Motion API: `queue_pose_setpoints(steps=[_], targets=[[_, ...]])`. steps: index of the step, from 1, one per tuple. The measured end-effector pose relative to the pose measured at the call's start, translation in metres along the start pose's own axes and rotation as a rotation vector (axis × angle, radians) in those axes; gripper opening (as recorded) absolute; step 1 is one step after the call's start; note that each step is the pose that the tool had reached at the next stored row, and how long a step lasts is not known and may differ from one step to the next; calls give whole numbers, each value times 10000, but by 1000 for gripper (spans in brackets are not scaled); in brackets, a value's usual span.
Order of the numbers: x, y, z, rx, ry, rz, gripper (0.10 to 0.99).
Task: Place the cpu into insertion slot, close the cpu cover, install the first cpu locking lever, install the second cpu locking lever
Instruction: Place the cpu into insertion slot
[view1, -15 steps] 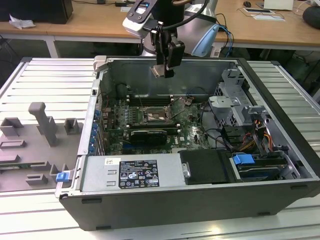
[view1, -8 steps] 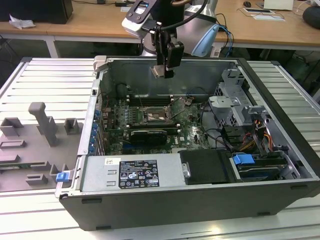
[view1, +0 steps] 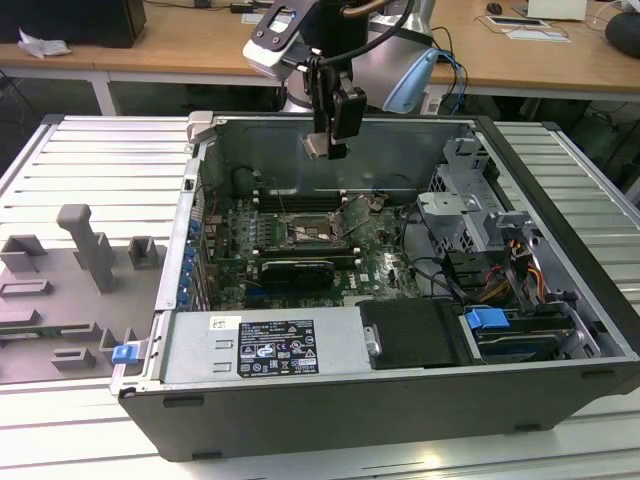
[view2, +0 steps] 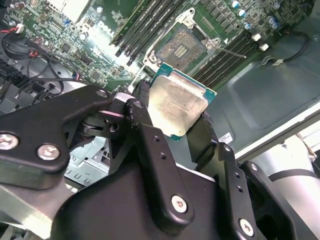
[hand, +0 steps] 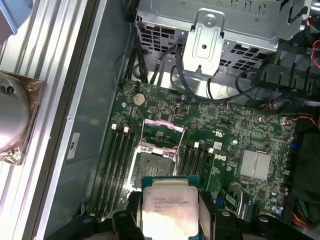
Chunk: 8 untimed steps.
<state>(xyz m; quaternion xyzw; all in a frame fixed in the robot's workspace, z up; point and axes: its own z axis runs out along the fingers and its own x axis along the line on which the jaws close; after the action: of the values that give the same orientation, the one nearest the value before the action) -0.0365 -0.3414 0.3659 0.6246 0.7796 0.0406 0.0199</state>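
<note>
My pincer (view2: 172, 114) clamps the cpu (view2: 179, 100) well above the socket (view2: 182, 47); a tilted landing could damage both.

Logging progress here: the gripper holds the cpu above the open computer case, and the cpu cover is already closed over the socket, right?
No. The cpu cover stands open, leaving the socket bare, as the first wrist view shows. The gripper does hold the cpu above the open computer case.

Silvery chip (hand: 169, 206), black hand (view2: 174, 107), green circuit board (hand: 240, 135).
The chip's dull silvery-beige top is edged in green; the circuit board lies inside a dark grey case (view1: 300, 425) with blue clips (view1: 487, 320).
</note>
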Motion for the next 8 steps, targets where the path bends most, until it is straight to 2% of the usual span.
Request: queue_pose_setpoints(steps=[3, 8], targets=[[0, -5, 40, 9, -14, 122, 541], [0, -9, 57, 28, -20, 246, 541]])
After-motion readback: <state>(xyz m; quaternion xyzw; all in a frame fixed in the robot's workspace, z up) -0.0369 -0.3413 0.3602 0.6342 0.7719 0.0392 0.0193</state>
